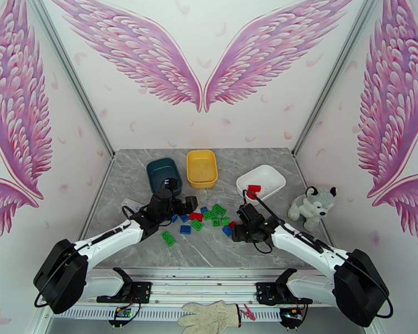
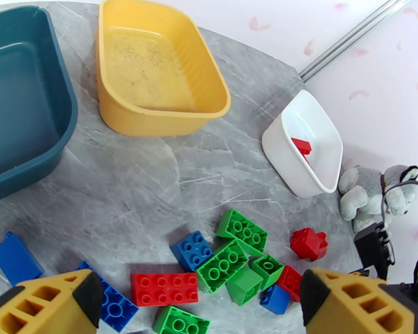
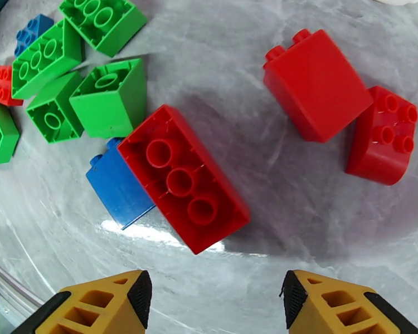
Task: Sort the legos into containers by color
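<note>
The left claw (image 2: 200,307) hangs released over the worktop (image 2: 153,179), its fingers spread wide with nothing between them. Far ahead on its left stands the teal tub (image 2: 19,107), straight ahead the yellow tub (image 2: 159,68), and ahead on its right the white tub (image 2: 281,157) with a red brick (image 2: 301,146) inside. The loose legos (image 2: 231,263) lie just in front of its fingertips. The right claw (image 3: 214,301) is released too, grasping nothing. An upturned red lego (image 3: 184,176) lies just ahead of it, with a blue lego (image 3: 117,187) touching that one's left side. A red pair (image 3: 317,84) lies further ahead on the right.
</note>
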